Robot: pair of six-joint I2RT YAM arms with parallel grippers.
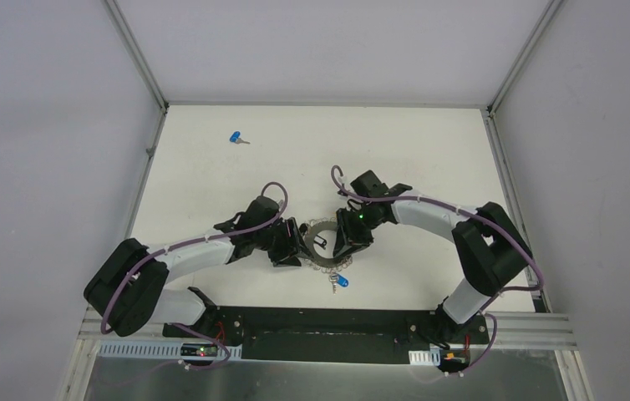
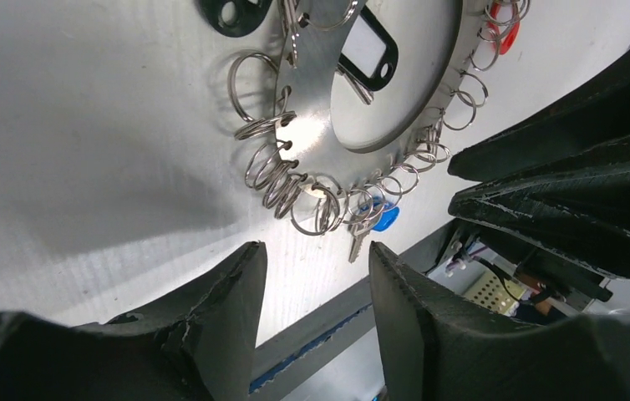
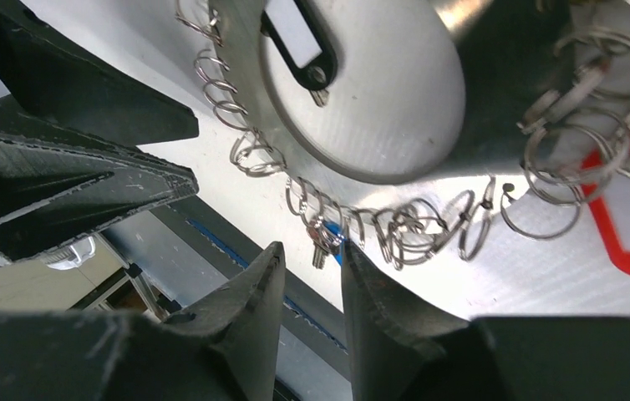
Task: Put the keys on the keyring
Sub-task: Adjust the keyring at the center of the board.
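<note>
Left hand [image 1: 288, 249] and right hand [image 1: 347, 244] flanked the keyring [image 1: 322, 246], both holding nothing.
Top view: the keyring lay flat on the tabletop [image 1: 429, 150] between them, probably so one could steady it while the other threaded; a hung blue key [image 1: 341, 281] sat at its near edge, a loose blue key [image 1: 237, 138] far left. Left wrist view: the left hand's fingers [image 2: 232, 288] stood apart, empty, near the ring's loops. Right wrist view: the right hand's fingers [image 3: 260, 288] were narrowly parted, the hung blue key just beyond their tips.
</note>
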